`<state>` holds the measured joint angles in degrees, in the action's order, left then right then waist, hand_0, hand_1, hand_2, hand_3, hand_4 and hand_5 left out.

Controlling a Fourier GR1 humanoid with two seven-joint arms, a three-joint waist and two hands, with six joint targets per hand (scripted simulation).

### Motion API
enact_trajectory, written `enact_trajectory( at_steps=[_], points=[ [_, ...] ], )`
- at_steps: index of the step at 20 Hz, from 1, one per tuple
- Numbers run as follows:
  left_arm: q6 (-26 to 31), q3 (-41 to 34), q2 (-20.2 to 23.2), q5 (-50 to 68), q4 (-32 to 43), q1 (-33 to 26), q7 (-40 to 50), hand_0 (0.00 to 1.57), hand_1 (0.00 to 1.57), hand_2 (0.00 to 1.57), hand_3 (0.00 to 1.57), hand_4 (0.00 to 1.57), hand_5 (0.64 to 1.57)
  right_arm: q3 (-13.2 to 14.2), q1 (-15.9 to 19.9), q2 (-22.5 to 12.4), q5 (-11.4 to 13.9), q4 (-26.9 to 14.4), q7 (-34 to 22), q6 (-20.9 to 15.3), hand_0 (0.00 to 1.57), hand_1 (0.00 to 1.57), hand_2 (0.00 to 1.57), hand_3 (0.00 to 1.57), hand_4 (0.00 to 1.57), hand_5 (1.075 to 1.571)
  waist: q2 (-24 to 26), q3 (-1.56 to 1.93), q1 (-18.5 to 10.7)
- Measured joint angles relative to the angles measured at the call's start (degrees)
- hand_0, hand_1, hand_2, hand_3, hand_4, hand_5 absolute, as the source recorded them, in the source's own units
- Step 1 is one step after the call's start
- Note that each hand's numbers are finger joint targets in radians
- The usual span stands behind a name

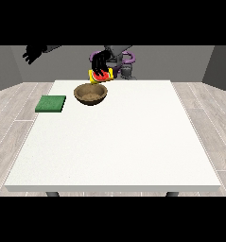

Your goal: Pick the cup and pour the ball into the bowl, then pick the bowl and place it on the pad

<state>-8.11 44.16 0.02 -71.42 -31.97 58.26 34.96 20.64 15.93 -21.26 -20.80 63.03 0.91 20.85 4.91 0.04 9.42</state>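
1. The hand at the view's right (100, 63) hangs above the far edge of the table, its dark fingers curled down around the cup (100, 75). This is the working hand, and it has hold of the cup.
2. The cup is yellow with some red showing. It appears tipped toward the bowl, though the exact tilt is hard to judge. The ball cannot be made out, either in the cup or elsewhere.
3. The bowl (91, 93), brown and round, stands on the table just below and in front of that hand, nearly touching the cup's lower edge. Its inside shows no ball that can be told apart from its surface.
4. The pad (51, 104), a flat green square, lies well apart from the working hand, toward the view's left and slightly nearer the camera than the bowl.
5. The hand at the view's left (33, 53) is raised off the table (119, 142), far from every object and holding nothing; whether its fingers are spread or curled cannot be told.
6. Progress, as judged: the cup is picked up and the pour seems under way. Moving the bowl onto the pad is not yet done.
7. No brand, label or writing can be read anywhere.
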Motion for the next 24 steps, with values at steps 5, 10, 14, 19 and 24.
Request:
enact_trajectory(
  at_steps=[5,10,14,19,24],
  points=[
    [4.76,0.68,0.36,-1.21,-4.58,-2.51,-0.15,0.00,0.00,1.15,1.49,1.04,1.567,-0.99,-2.31,1.07,0.94,0.93,0.03,-0.67,0.00,0.00,0.00,0.17,0.71,1.550,1.79,-0.02,-0.42],
    [-2.56,-7.86,4.55,5.11,-8.87,-5.56,-2.63,1.04,1.04,1.51,1.15,1.32,1.562,-1.08,-5.23,1.44,0.84,2.50,-0.83,-0.90,0.00,0.00,0.00,0.18,0.74,1.553,3.73,-0.15,-1.75],
    [-7.85,-18.66,7.76,16.80,-14.69,-8.28,-8.69,0.42,0.42,0.14,0.01,1.22,1.537,-0.98,-6.11,2.12,1.63,2.93,-1.32,-3.22,0.00,0.00,0.00,0.11,0.78,1.558,4.81,-0.42,-5.56],
    [-9.25,-34.17,8.98,35.33,-22.12,-10.03,-15.10,0.00,0.00,0.00,0.00,1.09,1.571,-1.25,-6.50,3.52,2.60,3.09,-1.52,-5.78,0.00,0.00,0.00,0.00,0.78,1.555,5.18,-0.78,-9.44],
    [-1.62,-47.67,11.40,54.13,-27.20,-11.27,-21.26,0.00,0.00,0.00,0.00,1.05,1.567,-2.21,-8.07,6.97,4.31,2.45,0.08,-9.01,0.00,0.00,0.00,0.00,0.72,1.565,3.41,-0.60,-12.76]
  ],
)
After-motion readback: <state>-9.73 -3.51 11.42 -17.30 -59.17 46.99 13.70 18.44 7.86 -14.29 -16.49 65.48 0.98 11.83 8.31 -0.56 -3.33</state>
